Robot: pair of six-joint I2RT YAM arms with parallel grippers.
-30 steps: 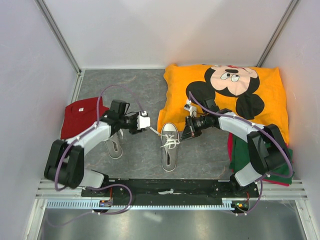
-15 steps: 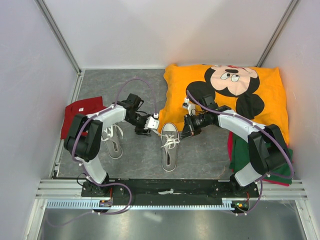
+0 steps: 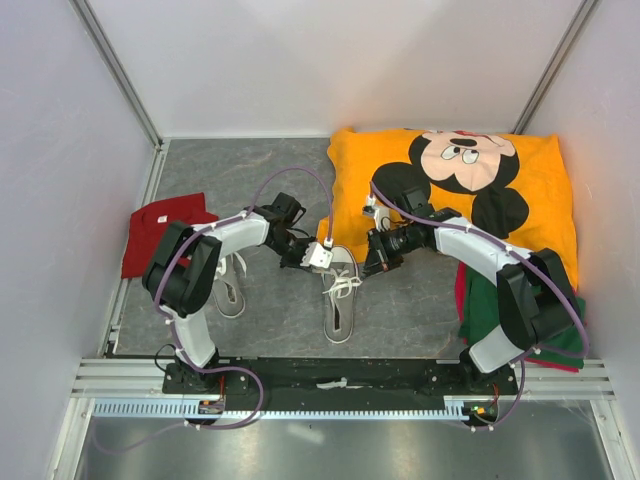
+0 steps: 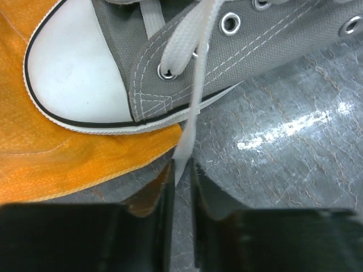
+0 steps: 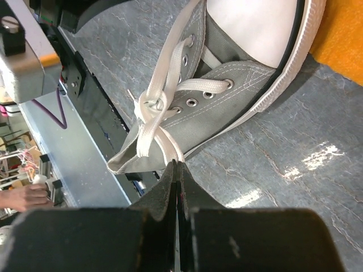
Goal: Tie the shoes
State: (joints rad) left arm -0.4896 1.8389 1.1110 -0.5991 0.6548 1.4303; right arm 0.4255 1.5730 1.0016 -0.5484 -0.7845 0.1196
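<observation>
One grey sneaker (image 3: pixel 338 300) lies mid-table, its white toe cap against the orange pillow. The other shoe (image 3: pixel 228 288) lies to the left, under my left arm. My left gripper (image 3: pixel 322 256) is at the centre shoe's toe. In the left wrist view its jaws (image 4: pixel 181 170) stand a narrow gap apart with a white lace (image 4: pixel 195 96) pinched at their tips. My right gripper (image 3: pixel 377 262) is just right of the shoe. In the right wrist view it (image 5: pixel 177 164) is shut on lace strands running from a loose knot (image 5: pixel 153 105).
An orange Mickey Mouse pillow (image 3: pixel 500 190) fills the back right. A red cloth (image 3: pixel 150 230) lies at the left. Green and red cloths (image 3: pixel 490 310) lie at the right by the right arm's base. White walls enclose the table.
My left gripper has moved down and slightly right, from beside the centre shoe with the lace stretched out, to that shoe's toe. My right gripper has barely moved.
</observation>
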